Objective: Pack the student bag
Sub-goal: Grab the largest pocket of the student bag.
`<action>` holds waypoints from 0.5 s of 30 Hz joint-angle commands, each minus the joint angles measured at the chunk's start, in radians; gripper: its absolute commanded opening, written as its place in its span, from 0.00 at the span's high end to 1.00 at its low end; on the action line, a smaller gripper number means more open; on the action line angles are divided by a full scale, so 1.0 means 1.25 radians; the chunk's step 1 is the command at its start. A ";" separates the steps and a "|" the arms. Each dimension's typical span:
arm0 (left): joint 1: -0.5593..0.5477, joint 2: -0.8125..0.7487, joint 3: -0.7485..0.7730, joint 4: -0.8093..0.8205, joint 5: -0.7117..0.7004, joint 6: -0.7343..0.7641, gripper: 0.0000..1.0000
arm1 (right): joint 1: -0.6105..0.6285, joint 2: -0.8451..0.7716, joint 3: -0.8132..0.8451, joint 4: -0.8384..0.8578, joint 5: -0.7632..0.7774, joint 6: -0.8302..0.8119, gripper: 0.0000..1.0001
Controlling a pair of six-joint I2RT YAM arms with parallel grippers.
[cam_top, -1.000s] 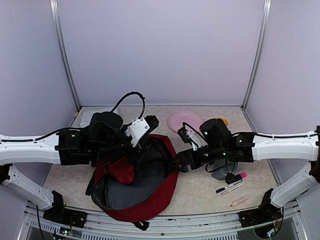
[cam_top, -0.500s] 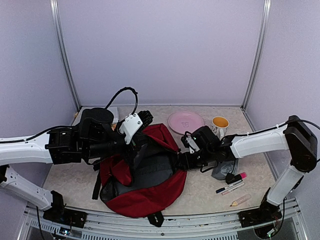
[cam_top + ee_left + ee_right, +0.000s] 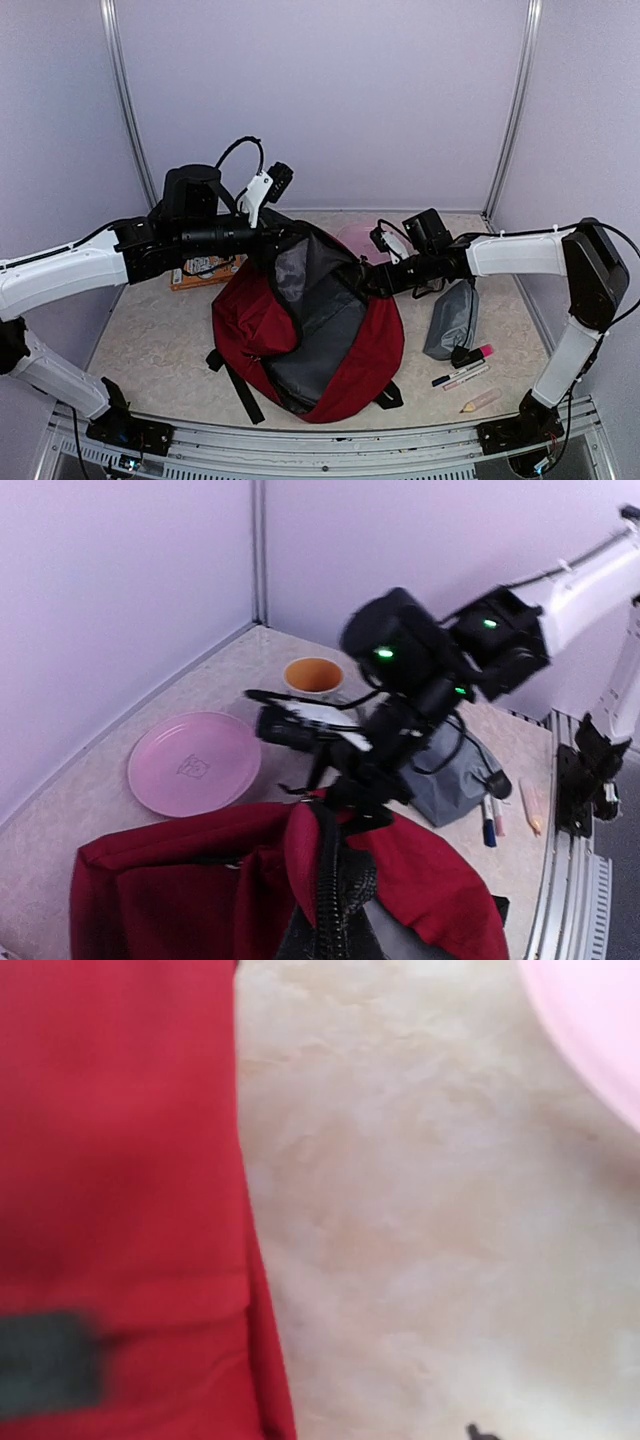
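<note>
- The student bag [image 3: 330, 340] sits mid-worktop with its base toward the near edge. Its top is hoisted and its grey-lined mouth is open between the two arms.
- The likeliest failure is that the rim slips from one side. The bag hangs from only a little fabric at the left tool, so a stronger pull or a sideways swing could drag it free. The mouth would then fold shut.
- The raised top leans toward the far edge, where the pink plate [image 3: 195, 765] and the cup [image 3: 313, 674] stand just behind it. A push that way could knock the cup over or slide the plate.
- With both arms busy at the rim, neither is free to load anything. The grey pouch [image 3: 452, 318] and the pens [image 3: 460, 377] lie outside the bag near the right edge. Letting go to fetch them would probably let the opening sag.
- The left tool [image 3: 278, 232] is clamped tight on the bag's black-trimmed rim at its far-left end. In the left wrist view, the trim runs straight up into it.
- The right tool [image 3: 345, 792] has its tips at the opposite rim, and the red fabric peaks up to meet them. Its jaws stand part open, but I cannot tell whether they truly hold the cloth. Its own camera shows only red fabric, bare worktop and a sliver of plate.
</note>
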 commanded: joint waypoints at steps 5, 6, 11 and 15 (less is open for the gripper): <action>0.290 0.209 0.038 0.110 0.175 -0.056 0.91 | -0.021 0.002 -0.127 0.043 -0.157 0.036 0.30; 0.307 0.232 0.038 0.110 0.176 -0.062 0.91 | -0.020 0.002 -0.145 0.063 -0.170 0.051 0.30; 0.369 0.317 0.017 0.126 0.072 -0.101 0.77 | -0.015 -0.029 -0.162 0.067 -0.148 0.064 0.27; 0.388 0.354 0.039 0.107 0.047 -0.096 0.44 | -0.006 -0.037 -0.112 -0.001 -0.128 0.042 0.27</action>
